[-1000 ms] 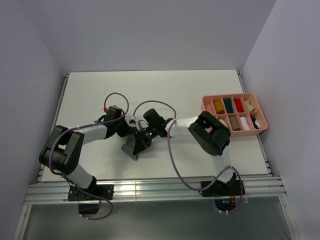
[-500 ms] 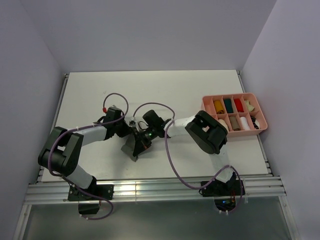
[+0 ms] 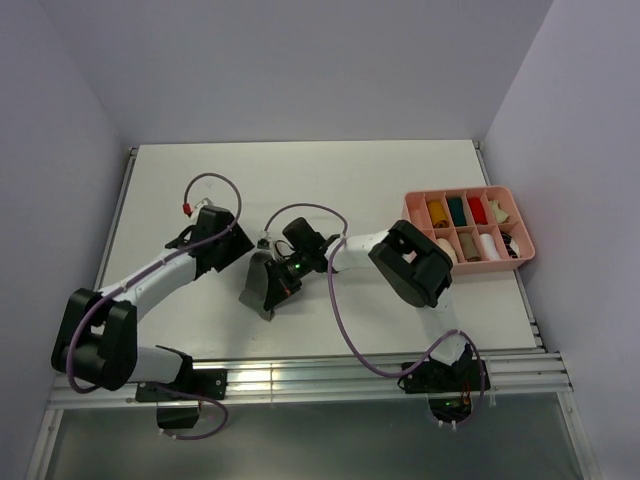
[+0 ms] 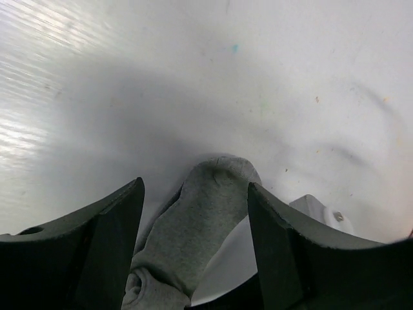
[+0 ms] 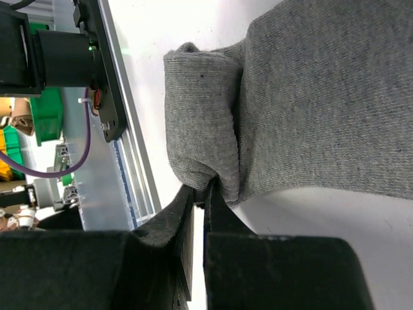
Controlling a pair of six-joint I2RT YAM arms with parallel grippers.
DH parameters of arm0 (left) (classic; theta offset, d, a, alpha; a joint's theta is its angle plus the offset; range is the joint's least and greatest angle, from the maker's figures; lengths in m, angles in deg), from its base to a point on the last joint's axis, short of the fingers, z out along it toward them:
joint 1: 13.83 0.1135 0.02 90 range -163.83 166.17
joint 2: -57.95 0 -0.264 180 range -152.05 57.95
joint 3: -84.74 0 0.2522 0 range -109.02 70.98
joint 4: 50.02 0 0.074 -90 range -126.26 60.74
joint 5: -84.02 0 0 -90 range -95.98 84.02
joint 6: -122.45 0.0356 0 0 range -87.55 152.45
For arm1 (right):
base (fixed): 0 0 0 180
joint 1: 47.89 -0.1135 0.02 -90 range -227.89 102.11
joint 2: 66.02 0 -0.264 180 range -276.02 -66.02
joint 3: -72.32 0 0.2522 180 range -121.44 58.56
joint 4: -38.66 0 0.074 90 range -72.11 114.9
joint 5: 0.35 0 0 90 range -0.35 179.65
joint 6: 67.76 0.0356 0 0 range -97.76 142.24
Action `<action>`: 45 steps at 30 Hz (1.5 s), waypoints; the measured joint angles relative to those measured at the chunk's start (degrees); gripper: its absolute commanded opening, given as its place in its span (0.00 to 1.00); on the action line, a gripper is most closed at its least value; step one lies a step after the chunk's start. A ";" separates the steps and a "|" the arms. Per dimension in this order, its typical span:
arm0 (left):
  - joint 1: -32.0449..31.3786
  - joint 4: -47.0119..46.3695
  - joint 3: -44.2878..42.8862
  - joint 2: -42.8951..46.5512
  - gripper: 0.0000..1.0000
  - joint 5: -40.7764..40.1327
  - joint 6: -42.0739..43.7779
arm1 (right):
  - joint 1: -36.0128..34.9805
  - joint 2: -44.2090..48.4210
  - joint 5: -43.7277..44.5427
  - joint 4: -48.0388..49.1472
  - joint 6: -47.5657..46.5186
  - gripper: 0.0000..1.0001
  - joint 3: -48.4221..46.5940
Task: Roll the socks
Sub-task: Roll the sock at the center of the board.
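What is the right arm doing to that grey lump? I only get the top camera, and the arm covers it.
Observer: The right fingers are shut, pinching a folded edge of the grey sock.
Operator: Is the left arm holding it too?
Observer: No. The left fingers stand open, and the sock's rounded end lies below them on the table, not squeezed.

Bare table lies open beyond the sock (pink tray crowds the right).
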 measured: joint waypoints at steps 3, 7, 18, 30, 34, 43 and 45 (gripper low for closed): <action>0.94 2.56 -0.46 3.48 0.74 -1.51 -1.09 | -0.04 -0.31 0.00 -0.72 0.59 0.00 -0.55; 1.64 6.36 0.59 11.21 0.76 -2.64 -3.41 | -0.04 -0.68 -0.15 -1.44 1.18 0.00 -1.16; 1.79 11.69 17.79 26.73 0.68 4.15 -13.35 | -0.07 -1.51 -0.28 -3.76 2.05 0.00 -2.95; 1.88 4.83 24.83 30.60 0.65 10.23 -18.05 | -0.07 -2.45 -0.85 -5.25 2.25 0.00 -4.39; 1.88 2.21 25.59 32.65 0.64 10.75 -18.62 | -0.07 -2.45 -0.87 -5.25 2.25 0.00 -4.42; 1.88 -2.99 27.96 25.46 0.49 12.90 -20.55 | -0.09 -2.58 -0.96 -5.29 2.45 0.00 -4.59; 1.88 -4.39 27.63 23.32 0.40 13.20 -20.55 | -0.07 -2.58 -0.96 -5.25 2.51 0.00 -4.59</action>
